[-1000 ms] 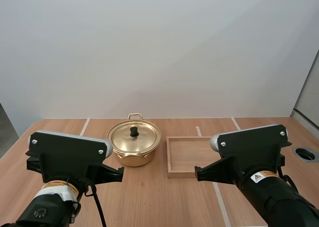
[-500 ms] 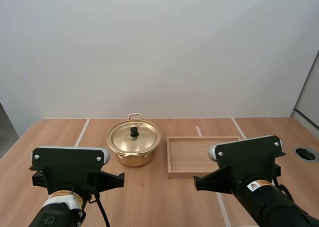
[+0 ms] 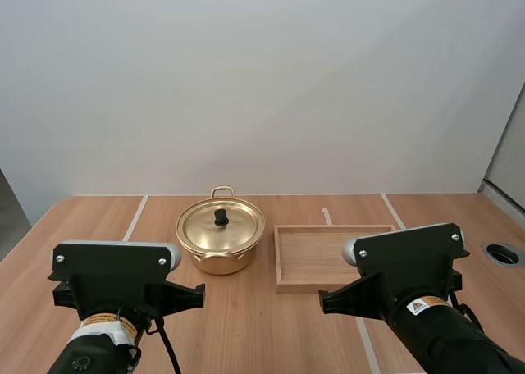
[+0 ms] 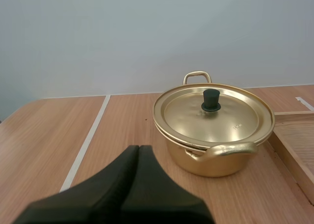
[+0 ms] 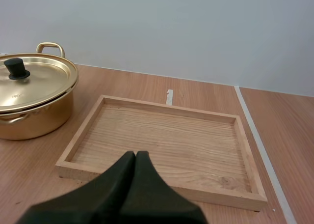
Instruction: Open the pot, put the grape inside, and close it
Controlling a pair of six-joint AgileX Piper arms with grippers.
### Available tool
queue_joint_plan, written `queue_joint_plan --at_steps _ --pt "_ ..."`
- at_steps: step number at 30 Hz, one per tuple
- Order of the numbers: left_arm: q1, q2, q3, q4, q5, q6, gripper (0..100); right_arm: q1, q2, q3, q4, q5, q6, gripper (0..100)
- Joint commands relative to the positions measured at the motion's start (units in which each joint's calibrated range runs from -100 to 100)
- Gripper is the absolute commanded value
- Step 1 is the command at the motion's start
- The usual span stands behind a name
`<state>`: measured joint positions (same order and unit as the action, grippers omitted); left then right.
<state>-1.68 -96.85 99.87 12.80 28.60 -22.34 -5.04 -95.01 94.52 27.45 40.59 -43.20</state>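
A golden pot [image 3: 220, 247] stands mid-table, its lid [image 3: 221, 225] seated on it with a black knob [image 3: 221, 217] on top. In the left wrist view the pot [image 4: 213, 153] is ahead and slightly to the right of my left gripper [image 4: 139, 148], whose fingers lie together as one dark wedge, well short of it. My right gripper [image 5: 135, 154] is shut the same way, with nothing in it, just in front of the near rim of the wooden tray [image 5: 167, 135]; the pot [image 5: 29, 113] sits to that tray's left.
The wooden tray [image 3: 328, 255] lies right beside the pot, to its right. Pale strips [image 3: 138, 210] run across the tabletop. A round hole [image 3: 502, 253] is set in the table near its right edge. Both arm housings stand at the near edge.
Both arms moved straight down between one second and half a second ago, then held still. The pot and tray have not moved.
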Motion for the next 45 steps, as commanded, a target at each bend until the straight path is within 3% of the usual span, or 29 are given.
queue_joint_plan --at_steps 1,9,15,21,34,37,43,45 --pt "0.04 -0.4 0.1 0.3 -1.4 -0.5 0 -0.2 -0.1 0.1 0.1 -1.0 -0.8 0" --pt "0.04 -0.4 0.1 0.3 -1.4 -0.5 0 0.6 -0.1 1.0 -0.5 -1.4 -0.8 0" --pt "0.22 -0.4 0.1 0.3 -1.4 -0.5 0 3.3 -0.3 5.5 -3.8 -9.8 -0.8 0" --pt "1.70 -0.4 0.1 0.3 -1.5 -0.5 0 3.5 -3.0 5.5 -3.3 -10.2 -0.8 0" --pt "1.70 -0.4 0.1 -2.7 -1.3 -0.6 0 3.5 -3.0 5.5 -5.1 -13.9 -0.6 0" --pt "1.70 -0.4 0.1 -2.7 -1.5 -0.6 0 3.5 -3.0 5.5 -6.8 -13.9 2.8 0" --pt "1.70 -0.4 0.1 -2.7 -1.5 -0.6 0 3.5 -5.0 5.5 -20.6 -13.2 19.3 0" --pt "1.70 -0.4 0.1 -2.7 -1.5 -0.6 0 3.5 -5.0 5.5 -22.5 -11.1 22.3 0"
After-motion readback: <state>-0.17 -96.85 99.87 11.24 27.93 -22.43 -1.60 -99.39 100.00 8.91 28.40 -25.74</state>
